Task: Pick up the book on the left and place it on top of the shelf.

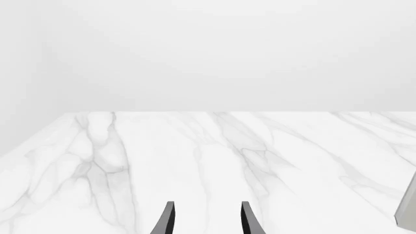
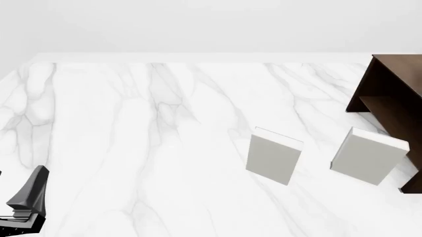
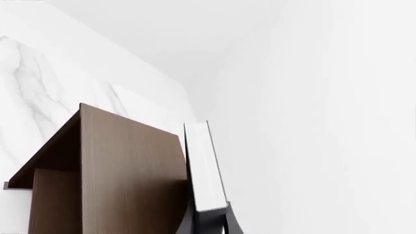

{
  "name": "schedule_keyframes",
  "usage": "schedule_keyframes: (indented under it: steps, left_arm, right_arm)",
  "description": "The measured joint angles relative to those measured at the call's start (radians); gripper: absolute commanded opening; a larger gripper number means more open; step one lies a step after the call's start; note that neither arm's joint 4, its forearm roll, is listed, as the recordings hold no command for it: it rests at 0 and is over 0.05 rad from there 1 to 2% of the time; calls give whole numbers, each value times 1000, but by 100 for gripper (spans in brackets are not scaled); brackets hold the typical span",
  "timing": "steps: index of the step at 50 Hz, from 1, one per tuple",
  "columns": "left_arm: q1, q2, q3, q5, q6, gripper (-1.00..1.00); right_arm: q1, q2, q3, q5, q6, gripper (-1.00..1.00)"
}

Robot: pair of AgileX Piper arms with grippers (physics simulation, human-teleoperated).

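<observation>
Right claw pinching the book against the shelf top; left claw sitting spread, lower middle.

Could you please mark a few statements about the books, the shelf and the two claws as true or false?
1. The right claw holds the book by its edge. True.
2. The book lies flat on the table. False: in the right wrist view it is up against the top of the shelf.
3. Two light grey books stand on the table near the shelf. True.
4. The left claw grips one grey book. False: its fingers are apart with nothing between them.
5. The shelf is white. False: it is dark brown.
</observation>
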Motion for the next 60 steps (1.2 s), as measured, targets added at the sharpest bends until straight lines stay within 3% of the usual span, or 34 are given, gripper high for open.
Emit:
schedule_keyframes:
  steps: [5, 6, 26, 60]
  left_arm:
    - [0, 0, 0, 0, 0, 100]
    - [0, 0, 0, 0, 0, 100]
    - [0, 0, 0, 0, 0, 100]
    - [0, 0, 0, 0, 0, 100]
  right_arm:
    - [0, 1, 2, -5, 6, -100]
    - [1, 1, 3, -5, 7, 100]
    - [9, -19, 42, 33, 73, 100]
    - [75, -209, 200, -4, 132, 100]
